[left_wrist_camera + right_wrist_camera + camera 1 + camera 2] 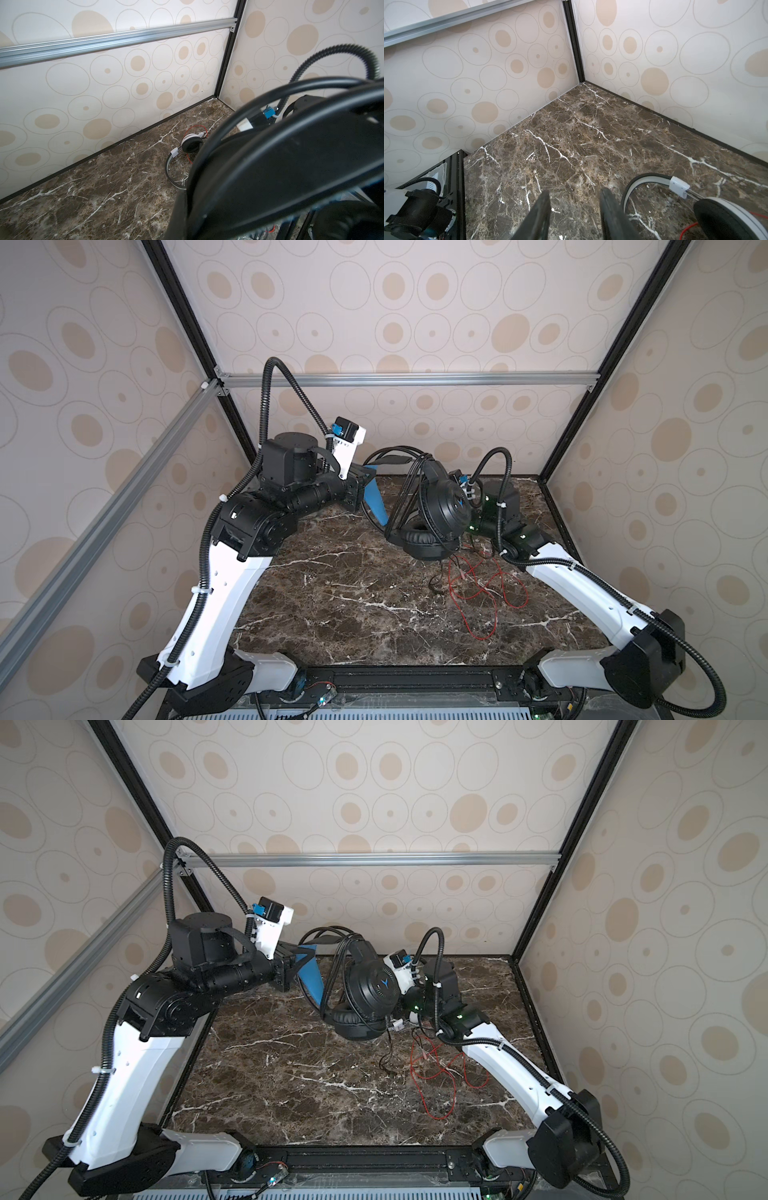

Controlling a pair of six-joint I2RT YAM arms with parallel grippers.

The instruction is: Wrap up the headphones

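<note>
Black headset (446,506) aloft, cord-draped, white headset (192,143) flat (red cord (471,578) loose)

Wallpapered booth over a dark marble top

Three walls (415,315) close in the space, papered in cream with grey rings and tan ovals. Black corner posts (640,310) run up where they meet. A silver aluminium rail (407,379) crosses the back wall, and a second rail (108,510) slants along the left one. The tabletop (353,614) is brown marble veined in white — evenly lit, with a dull sheen.
</note>
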